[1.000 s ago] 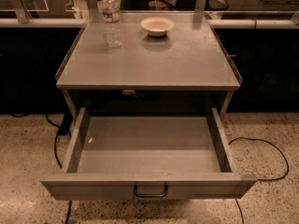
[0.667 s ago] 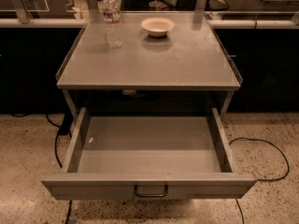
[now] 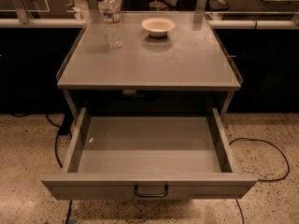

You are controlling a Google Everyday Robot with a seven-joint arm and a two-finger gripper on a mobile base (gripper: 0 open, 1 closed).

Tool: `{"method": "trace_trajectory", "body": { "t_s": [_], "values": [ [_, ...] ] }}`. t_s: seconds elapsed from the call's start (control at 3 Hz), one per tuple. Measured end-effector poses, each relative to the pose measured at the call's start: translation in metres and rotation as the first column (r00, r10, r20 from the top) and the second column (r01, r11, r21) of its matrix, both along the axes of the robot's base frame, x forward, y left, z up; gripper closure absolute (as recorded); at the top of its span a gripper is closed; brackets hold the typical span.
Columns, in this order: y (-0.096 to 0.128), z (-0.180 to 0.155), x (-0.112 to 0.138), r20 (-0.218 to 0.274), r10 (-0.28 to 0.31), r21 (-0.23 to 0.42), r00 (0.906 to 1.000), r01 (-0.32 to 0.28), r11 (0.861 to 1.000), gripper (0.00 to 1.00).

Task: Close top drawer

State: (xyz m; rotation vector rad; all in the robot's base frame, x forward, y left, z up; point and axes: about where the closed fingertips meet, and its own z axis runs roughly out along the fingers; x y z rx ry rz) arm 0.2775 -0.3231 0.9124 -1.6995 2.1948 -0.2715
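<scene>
Jaws unseen: the gripper is outside the camera view, so wide or narrow cannot be told.

Camera view. Top drawer (image 3: 149,141) stands pulled well out from under the grey cabinet top (image 3: 154,64), toward the camera, its inside bare. Front panel runs along the bottom of the frame, with a dark loop handle (image 3: 151,191) at its centre. Judgement: closing not begun. A square push on the panel near the handle should run it in evenly; off-centre pressure might rack it.

Water bottle (image 3: 112,20) and pale bowl (image 3: 158,26) sit upright at the back of the top, apart from each other and clear of the drawer's travel. Cable (image 3: 273,155) loops on the speckled floor (image 3: 28,148) at frame right.

Writing: the bottle carries a label band, wording unreadable. Small pale tag (image 3: 129,92) under the top's front edge, also unreadable. No brand seen on the drawer.
</scene>
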Motion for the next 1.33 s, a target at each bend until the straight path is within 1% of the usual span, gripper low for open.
{"method": "trace_trajectory", "body": {
  "t_s": [0.67, 1.0, 1.33],
  "values": [
    [-0.022, -0.039, -0.021, -0.017, -0.019, 0.053, 0.9997, 0.020, 0.998, 0.00],
    [-0.026, -0.053, -0.032, -0.035, -0.016, 0.065, 0.9993, 0.018, 0.998, 0.00],
    [-0.025, -0.068, -0.039, -0.074, 0.009, 0.051, 0.9972, -0.005, 0.999, 0.00]
  ]
}}
